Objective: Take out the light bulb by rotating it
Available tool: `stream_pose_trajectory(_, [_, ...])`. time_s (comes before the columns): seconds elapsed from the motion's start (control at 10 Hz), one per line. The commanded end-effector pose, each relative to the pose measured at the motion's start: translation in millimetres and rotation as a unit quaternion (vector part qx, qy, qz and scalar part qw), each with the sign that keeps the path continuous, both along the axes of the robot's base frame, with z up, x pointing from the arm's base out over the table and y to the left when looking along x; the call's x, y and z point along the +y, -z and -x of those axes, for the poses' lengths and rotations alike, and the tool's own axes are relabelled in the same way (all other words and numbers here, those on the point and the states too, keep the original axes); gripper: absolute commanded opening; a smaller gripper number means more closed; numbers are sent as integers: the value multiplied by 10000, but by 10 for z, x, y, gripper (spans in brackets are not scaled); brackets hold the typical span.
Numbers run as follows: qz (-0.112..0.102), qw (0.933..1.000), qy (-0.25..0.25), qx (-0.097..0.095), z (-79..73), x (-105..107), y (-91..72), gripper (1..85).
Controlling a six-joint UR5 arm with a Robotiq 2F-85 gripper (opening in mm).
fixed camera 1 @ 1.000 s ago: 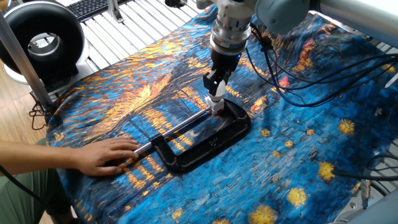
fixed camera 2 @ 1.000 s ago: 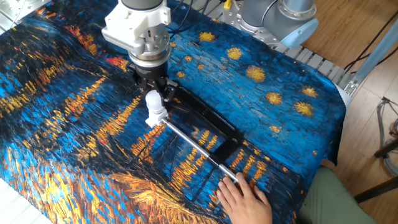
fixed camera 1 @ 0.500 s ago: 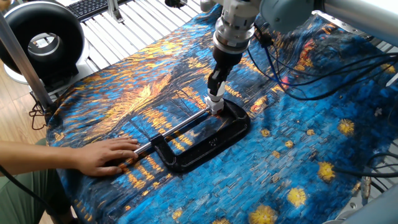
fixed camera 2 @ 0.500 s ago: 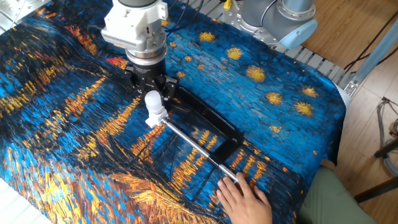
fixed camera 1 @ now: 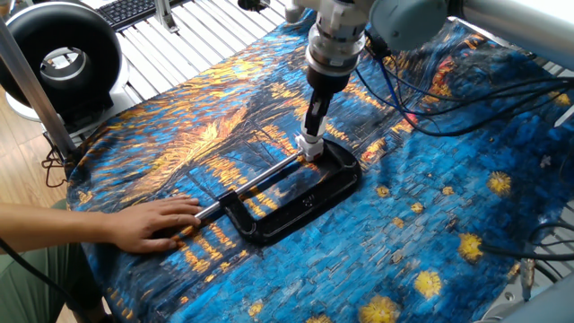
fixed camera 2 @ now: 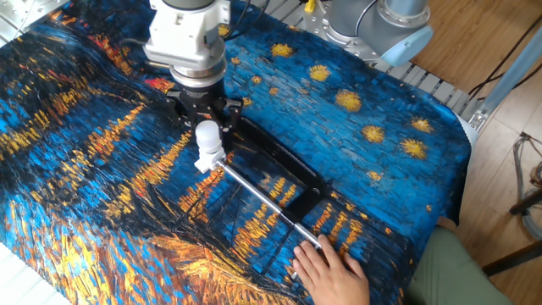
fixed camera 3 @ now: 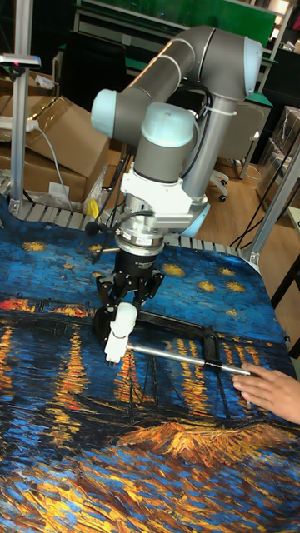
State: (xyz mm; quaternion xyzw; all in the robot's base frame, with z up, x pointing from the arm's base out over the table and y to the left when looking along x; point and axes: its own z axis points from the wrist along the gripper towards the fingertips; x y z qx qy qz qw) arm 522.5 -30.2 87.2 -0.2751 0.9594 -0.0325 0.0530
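Closest to the camera in the tall fixed view is the bench [fixed camera 3: 167, 466], covered with a blue and orange painted-night-sky cloth [fixed camera 2: 356, 127]. A person's hand [fixed camera 3: 271, 391] lies flat on it at the right edge, fingers on the end of the clamp's long metal screw rod [fixed camera 3: 175, 356]. Same hand [fixed camera 1: 148, 224] shows up at the left of one fixed view and at the bottom of the other [fixed camera 2: 330, 271].

The rod belongs to a big black C-clamp [fixed camera 1: 300, 202] lying flat on the cloth, and it runs from the hand up to the white socket [fixed camera 2: 206, 161] at the clamp's far end.

The light bulb [fixed camera 3: 125, 319] stands on top of that socket, round frosted globe up, tilted a bit in the tall view. From the other fixed view you see the globe [fixed camera 2: 207, 134] just in front of the black fingers.

The gripper [fixed camera 3: 127, 304] comes straight down from above with its black fingers [fixed camera 3: 103, 293] splayed around the bulb. They're close in on it, looks like a narrow grip around the globe, but honestly I can't tell from these angles whether the pads are really pressing on it or just sitting beside it.

Behind all that is the grey UR5 arm [fixed camera 3: 200, 75] with blue joint caps, then cardboard boxes [fixed camera 3: 58, 133] at the back left.
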Motion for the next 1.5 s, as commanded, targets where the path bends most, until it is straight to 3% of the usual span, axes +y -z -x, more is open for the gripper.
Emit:
stream_pose_trajectory(0.0, [148,9989,-440,-98,-64,28,7,357])
stream_pose_trajectory(0.6, [228,9906,-1347,-66,-66,16,-5,357])
stream_pose_trajectory(1.1, [380,9734,-2258,-72,-107,33,26,357])
stream_pose_trajectory(1.4, [318,9611,-2741,-93,-100,88,7,353])
